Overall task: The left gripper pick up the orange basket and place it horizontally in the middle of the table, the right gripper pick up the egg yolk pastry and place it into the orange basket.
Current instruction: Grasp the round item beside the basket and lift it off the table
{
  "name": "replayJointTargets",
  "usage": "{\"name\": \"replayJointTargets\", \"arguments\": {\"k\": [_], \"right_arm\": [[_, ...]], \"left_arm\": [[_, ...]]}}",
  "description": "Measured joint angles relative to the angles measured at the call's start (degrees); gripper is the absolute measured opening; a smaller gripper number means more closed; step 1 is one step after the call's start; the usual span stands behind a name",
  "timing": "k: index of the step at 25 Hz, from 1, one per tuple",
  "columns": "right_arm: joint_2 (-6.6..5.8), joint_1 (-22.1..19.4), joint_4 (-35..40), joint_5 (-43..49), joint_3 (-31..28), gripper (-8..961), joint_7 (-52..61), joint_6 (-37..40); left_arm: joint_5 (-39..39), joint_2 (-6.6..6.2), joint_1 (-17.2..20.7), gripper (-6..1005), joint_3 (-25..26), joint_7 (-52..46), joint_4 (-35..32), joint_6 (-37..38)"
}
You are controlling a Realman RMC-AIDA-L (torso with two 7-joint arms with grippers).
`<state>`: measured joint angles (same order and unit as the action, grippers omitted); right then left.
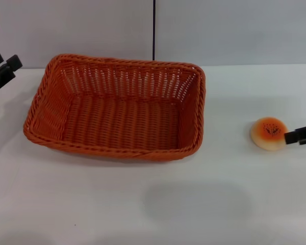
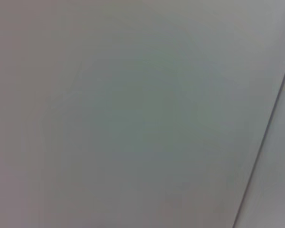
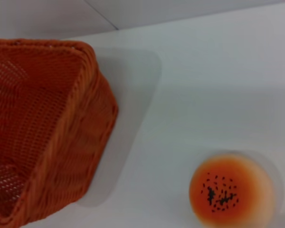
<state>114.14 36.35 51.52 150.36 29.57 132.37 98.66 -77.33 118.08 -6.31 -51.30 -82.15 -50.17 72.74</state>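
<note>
Bare white surface [image 1: 158, 209] fills the foreground, nothing resting on it ahead of the orange basket [image 1: 117, 109], which I take as my landmark. It sits flat and upright, long side across, roughly central though a touch to the left, so the first half of the job looks done. Well off to its right, apart from it, lies the egg yolk pastry [image 1: 268, 133], not yet in the basket; that is what remains. It is a small round bun, cream at the edge, with an orange glaze on top speckled with dark seeds. The right claw [image 1: 301, 135] reaches in from the far right of the basket, its tip just at the pastry's edge; I cannot tell whether it is spread or closed, but it is not gripping yet. Back beyond the basket's left rear corner, the left claw [image 1: 2, 71] hangs clear, fingers parted and empty.
</note>
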Motion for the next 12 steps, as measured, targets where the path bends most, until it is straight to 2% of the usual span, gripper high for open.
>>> {"name": "replayJointTargets", "arguments": {"k": [10,12], "right_arm": [[-0.07,0.0,-4.6,0.2,1.0,571,0.1,-8.2],[-0.61,0.0,-7.2,0.0,0.7,571,-0.1,-10.8]], "left_arm": [[1.1,-0.02,0.4,584,2.0,0.4,0.9,2.7],[1.3,-0.04,0.2,584,2.1,0.4,1.0,3.2]]}}
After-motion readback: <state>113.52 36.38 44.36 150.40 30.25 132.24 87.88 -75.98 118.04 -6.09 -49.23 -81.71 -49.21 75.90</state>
